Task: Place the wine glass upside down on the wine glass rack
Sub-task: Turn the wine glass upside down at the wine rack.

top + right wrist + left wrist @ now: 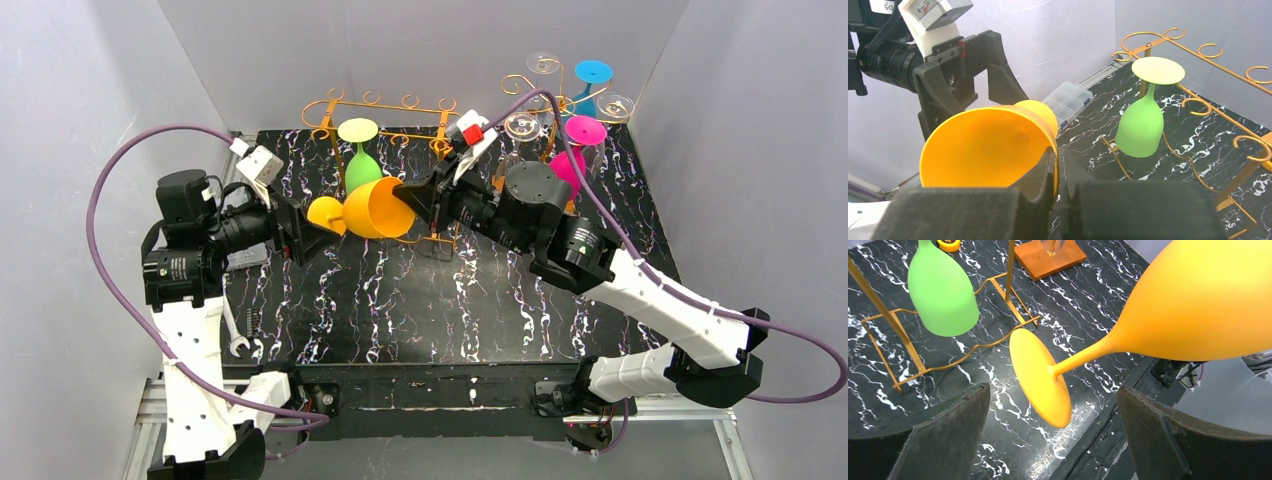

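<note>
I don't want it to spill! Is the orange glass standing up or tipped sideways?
Sideways: the orange glass hangs in the air, stem level, rim pinched by the right fingers.

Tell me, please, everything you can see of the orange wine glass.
The orange wine glass looks opaque, matte and plastic, with a wide bowl, a thin stem and a round foot. It lies on its side in the air above the table, in front of the gold rack. The right pincer is shut on the bowl's rim. The foot sits between the fingers of the left pincer, which is open, and touches neither.
</note>
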Controlling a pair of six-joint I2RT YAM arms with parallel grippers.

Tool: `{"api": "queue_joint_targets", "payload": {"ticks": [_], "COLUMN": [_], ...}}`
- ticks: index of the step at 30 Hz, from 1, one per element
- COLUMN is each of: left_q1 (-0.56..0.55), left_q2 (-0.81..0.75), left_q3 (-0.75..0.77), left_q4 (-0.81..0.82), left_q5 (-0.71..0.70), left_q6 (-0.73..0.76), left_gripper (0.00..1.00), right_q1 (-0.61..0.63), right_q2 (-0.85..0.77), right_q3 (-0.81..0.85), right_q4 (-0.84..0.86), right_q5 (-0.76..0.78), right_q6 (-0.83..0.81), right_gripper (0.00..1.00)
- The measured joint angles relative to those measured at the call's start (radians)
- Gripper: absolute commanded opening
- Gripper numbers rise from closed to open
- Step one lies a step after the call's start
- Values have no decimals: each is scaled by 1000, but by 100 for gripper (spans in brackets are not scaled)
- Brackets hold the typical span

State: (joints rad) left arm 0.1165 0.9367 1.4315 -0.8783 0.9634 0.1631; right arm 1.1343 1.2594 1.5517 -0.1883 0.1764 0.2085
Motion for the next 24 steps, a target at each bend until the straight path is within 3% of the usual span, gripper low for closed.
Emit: {"api": "queue_joint_targets", "payload": {"ticks": [5,8,11,13,16,18,20,23,24], "left_q1": [0,0,0,0,0,-4,-2,3,3], "left_q2": [18,23,26,33,54,69,81,103,112], "left_q3": [-6,-9,-19,-23,-23,-18,-12,9,21], "left_q4": [-5,-4,-5,-6,-12,-16,-22,-19,-19], "left_q5": [18,22,24,26,40,63,68,43,29], "left_q6": [-12,-19,-25,-26,-34,-40,-51,-48,-33], "left_gripper": [98,86,63,39,15,3,0,0,0], "right_q1": [0,0,0,0,0,1,3,8,13], "right_q2": [18,17,11,5,-8,-8,-6,-1,1], "right_q3": [0,-8,-12,-13,-18,-28,-34,-35,-35], "right_q4": [13,33,49,61,76,81,79,76,76], "right_q5": [-7,-9,-16,-22,-29,-33,-35,-58,-64], "right_q6": [-11,-21,-28,-31,-33,-40,-44,-34,-31], "right_gripper": [4,3,3,3,4,16,36,84,96]}}
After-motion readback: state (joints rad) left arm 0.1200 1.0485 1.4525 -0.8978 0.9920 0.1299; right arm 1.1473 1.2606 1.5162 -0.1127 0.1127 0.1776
